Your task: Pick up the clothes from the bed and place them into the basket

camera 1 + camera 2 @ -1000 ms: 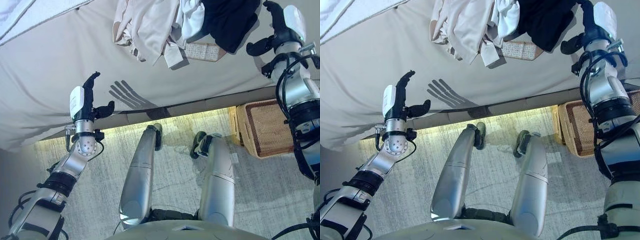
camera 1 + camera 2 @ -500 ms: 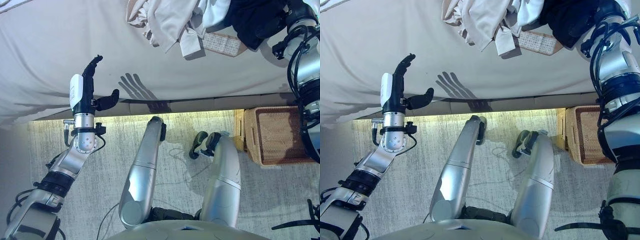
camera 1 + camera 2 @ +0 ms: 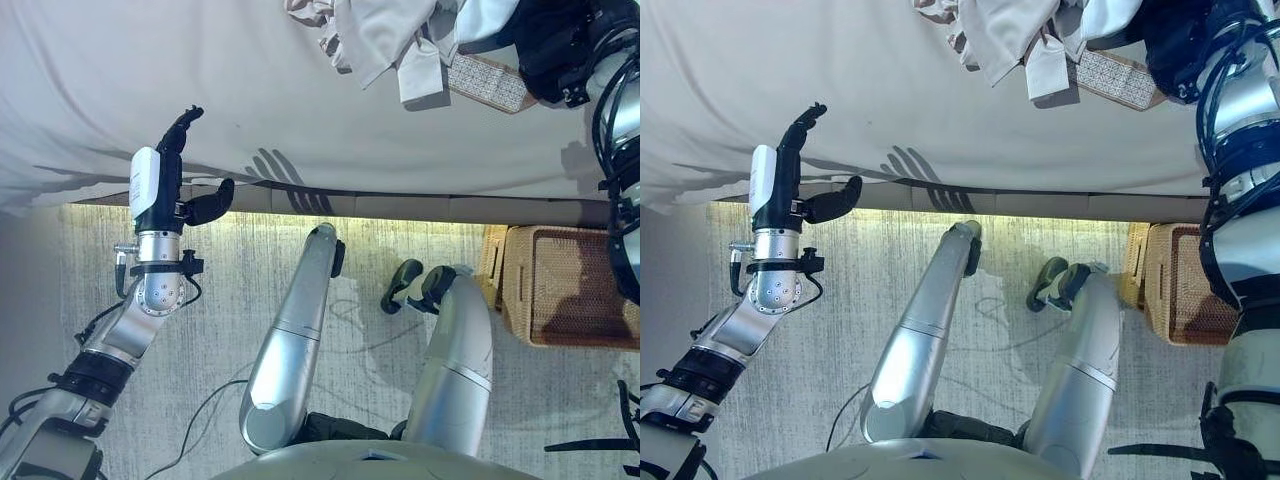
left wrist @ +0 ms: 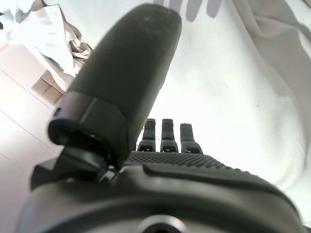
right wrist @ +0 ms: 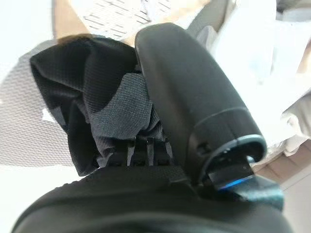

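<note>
Black garment (image 5: 97, 92) at bed's (image 3: 150, 80) front edge, under open right hand (image 5: 189, 97); pale clothes (image 3: 380, 40) beside it | left hand (image 3: 165, 185) spread, empty | basket (image 3: 570, 290) on floor

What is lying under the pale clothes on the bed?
A patterned flat item pokes out from under the pale clothes and the black garment. The rest is covered, so what it is cannot be told.

The clothes (image 3: 400, 35) are lying in a heap on the bed (image 3: 150, 80), toward its right side. The basket (image 3: 570, 285) is sitting on the floor (image 3: 220, 290) to the right, just before the bed's edge.
</note>
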Tool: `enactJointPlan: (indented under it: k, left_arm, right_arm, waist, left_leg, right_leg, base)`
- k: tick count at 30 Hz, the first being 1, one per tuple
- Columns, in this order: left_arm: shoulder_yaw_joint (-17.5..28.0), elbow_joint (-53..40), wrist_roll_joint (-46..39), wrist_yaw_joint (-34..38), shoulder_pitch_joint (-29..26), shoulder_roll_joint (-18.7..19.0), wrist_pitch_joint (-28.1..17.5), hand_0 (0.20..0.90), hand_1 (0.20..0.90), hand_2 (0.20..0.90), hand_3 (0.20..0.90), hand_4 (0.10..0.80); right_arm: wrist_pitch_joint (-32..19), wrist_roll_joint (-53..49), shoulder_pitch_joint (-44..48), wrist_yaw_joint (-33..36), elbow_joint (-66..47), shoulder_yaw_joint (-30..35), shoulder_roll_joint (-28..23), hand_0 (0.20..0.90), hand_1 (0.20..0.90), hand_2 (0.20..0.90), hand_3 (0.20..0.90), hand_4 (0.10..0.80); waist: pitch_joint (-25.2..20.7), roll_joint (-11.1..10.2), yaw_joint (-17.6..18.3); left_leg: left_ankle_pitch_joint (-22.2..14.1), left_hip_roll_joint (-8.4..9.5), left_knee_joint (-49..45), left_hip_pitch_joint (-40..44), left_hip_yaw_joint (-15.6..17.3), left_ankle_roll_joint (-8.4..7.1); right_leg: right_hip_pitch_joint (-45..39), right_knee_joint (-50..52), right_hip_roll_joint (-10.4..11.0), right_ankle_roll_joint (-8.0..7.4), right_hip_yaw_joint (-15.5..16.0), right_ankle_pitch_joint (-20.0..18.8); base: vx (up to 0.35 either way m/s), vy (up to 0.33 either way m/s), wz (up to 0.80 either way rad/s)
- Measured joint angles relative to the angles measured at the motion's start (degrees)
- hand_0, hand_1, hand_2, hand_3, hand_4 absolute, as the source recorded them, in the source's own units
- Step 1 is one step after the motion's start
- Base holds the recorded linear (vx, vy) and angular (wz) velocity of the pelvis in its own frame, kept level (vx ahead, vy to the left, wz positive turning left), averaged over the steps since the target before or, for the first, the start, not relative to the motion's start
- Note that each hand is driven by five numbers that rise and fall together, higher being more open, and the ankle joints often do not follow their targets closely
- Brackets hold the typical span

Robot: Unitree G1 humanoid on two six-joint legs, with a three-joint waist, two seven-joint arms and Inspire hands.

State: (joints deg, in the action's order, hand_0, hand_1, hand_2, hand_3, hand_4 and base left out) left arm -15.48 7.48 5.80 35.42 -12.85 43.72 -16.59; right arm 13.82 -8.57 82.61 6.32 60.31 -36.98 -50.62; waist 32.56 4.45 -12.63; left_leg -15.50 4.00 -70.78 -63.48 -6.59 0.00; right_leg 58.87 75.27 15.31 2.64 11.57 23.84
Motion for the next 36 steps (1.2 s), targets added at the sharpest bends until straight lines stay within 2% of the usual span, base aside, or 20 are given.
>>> enactJointPlan:
  k: [4, 12, 16, 19, 22, 25, 29, 30, 32, 34, 36]
  left_arm:
    - [0.2, -1.4, 0.0, 0.0, -0.1, 2.1, -0.6, 0.900, 0.900, 0.900, 0.900, 0.800]
    - [0.7, -2.4, 0.7, 0.0, 0.5, 2.2, -1.8, 0.900, 0.900, 0.900, 0.900, 0.800]
    - [0.7, -2.4, 0.9, 0.0, 0.7, 2.3, -2.3, 0.900, 0.900, 0.900, 0.900, 0.800]
    - [0.8, -2.4, 0.9, 0.0, 1.2, 2.3, -2.3, 0.900, 0.900, 0.900, 0.900, 0.800]
    - [0.8, -2.4, 0.9, -0.2, 1.7, 2.3, -2.4, 0.900, 0.900, 0.900, 0.900, 0.800]
    - [1.4, -2.6, 0.9, -1.2, 2.0, 2.3, -2.4, 0.900, 0.900, 0.900, 0.900, 0.800]
    - [1.9, -2.9, 0.9, -3.3, 3.0, 2.3, -2.3, 0.900, 0.900, 0.900, 0.900, 0.800]
    - [1.9, -2.9, 0.9, -3.9, 2.9, 2.4, -2.3, 0.900, 0.900, 0.900, 0.900, 0.800]
    - [2.4, -3.1, 0.8, -5.4, 2.7, 2.4, -2.2, 0.900, 0.900, 0.900, 0.900, 0.800]
    - [2.7, -3.2, 0.8, -7.0, 2.5, 2.5, -1.6, 0.900, 0.900, 0.900, 0.900, 0.800]
    - [2.7, -3.1, 0.5, -9.2, 2.6, 2.5, -0.1, 0.900, 0.900, 0.900, 0.900, 0.800]
  right_arm:
    - [0.0, -1.7, 1.2, -0.9, 1.7, 0.0, -1.0, 0.300, 0.300, 0.300, 0.200, 0.100]
    - [0.0, -2.1, 0.8, -2.7, 2.7, 0.0, -1.5, 0.300, 0.300, 0.300, 0.200, 0.100]
    - [-0.2, -2.0, -0.4, -2.9, 2.8, 0.1, -1.5, 0.300, 0.300, 0.300, 0.200, 0.100]
    - [-1.1, -1.9, -2.2, -3.2, 2.9, 0.1, -1.5, 0.300, 0.300, 0.300, 0.200, 0.100]
    - [-1.6, -1.4, -3.9, -3.3, 2.8, 0.2, -1.7, 0.300, 0.300, 0.300, 0.200, 0.100]
    - [-3.1, -1.2, -5.0, -3.2, 2.6, 1.6, -2.6, 0.300, 0.300, 0.300, 0.200, 0.100]
    - [-5.3, -1.3, -8.7, -2.9, 0.2, 4.5, -4.0, 0.300, 0.300, 0.300, 0.200, 0.100]
    - [-5.5, -1.3, -9.9, -2.7, -1.2, 4.9, -4.9, 0.300, 0.300, 0.300, 0.200, 0.100]
    - [-6.2, -1.3, -10.6, -2.6, -2.5, 5.3, -6.4, 0.300, 0.300, 0.300, 0.200, 0.100]
    - [-6.9, -1.5, -10.8, -2.8, -3.9, 6.0, -8.4, 0.300, 0.300, 0.300, 0.200, 0.100]
    - [-7.0, -1.6, -11.4, -2.8, -4.0, 7.7, -9.1, 0.300, 0.300, 0.300, 0.200, 0.100]
  waist:
    - [0.0, 0.0, 0.1]
    - [0.3, -0.5, 0.4]
    - [0.3, -0.5, 0.4]
    - [0.4, -0.6, 0.5]
    - [0.4, -0.8, 1.0]
    - [0.4, -1.0, 1.7]
    - [0.3, -1.3, 2.2]
    - [0.3, -1.4, 2.2]
    - [0.1, -1.8, 2.5]
    - [0.1, -2.0, 3.0]
    - [0.1, -2.0, 3.2]
  left_leg:
    - [0.0, 0.04, 0.0, 0.1, 0.2, 0.01]
    - [0.1, -0.10, -0.5, 2.2, 0.8, 0.70]
    - [-0.3, -0.27, -0.5, 3.6, 1.5, 0.53]
    - [-0.4, -0.97, 0.4, 5.8, 2.2, 0.67]
    - [-0.4, -1.04, 2.4, 8.6, 2.7, 0.67]
    - [-0.4, -2.23, 6.6, 12.0, 3.9, 0.65]
    - [-0.1, -2.91, 13.0, 19.8, 5.5, 1.04]
    - [2.1, -3.02, 15.0, 21.8, 5.9, 1.93]
    - [0.8, -2.85, 16.8, 25.0, 6.0, 1.57]
    - [1.2, -3.08, 18.8, 28.2, 6.6, 2.35]
    - [1.2, -3.30, 21.4, 33.0, 7.5, 2.31]
  right_leg:
    - [-0.3, -0.3, 0.1, -0.05, -0.1, 0.0]
    - [-2.3, -0.4, 0.1, -0.23, -0.5, 0.1]
    - [-3.4, -0.5, 0.1, -0.24, -1.4, 0.1]
    - [-5.4, -1.8, -0.2, -0.25, -1.6, 0.1]
    - [-8.0, -3.8, -0.4, -0.31, -1.6, 0.1]
    - [-11.0, -8.2, -1.0, -0.28, -1.8, 0.1]
    - [-18.1, -14.6, -1.3, -0.41, -1.9, 0.0]
    - [-20.1, -16.7, -1.5, -0.95, -1.7, -2.0]
    - [-23.1, -18.9, -1.2, -1.65, -1.5, -2.8]
    - [-26.3, -21.6, -1.3, -1.27, -1.3, -4.0]
    - [-30.9, -24.6, -1.7, -2.12, -1.4, -5.5]
  base:
    - [0.023, -0.023, 0.00]
    - [0.036, -0.006, -0.01]
    - [0.034, 0.018, -0.05]
    - [0.038, 0.040, -0.11]
    - [0.044, 0.042, -0.04]
    - [0.037, 0.035, -0.07]
    - [-0.001, 0.024, -0.14]
    - [0.058, 0.017, -0.05]
    - [0.078, 0.016, -0.06]
    - [0.042, 0.008, -0.09]
    - [0.056, -0.004, -0.17]
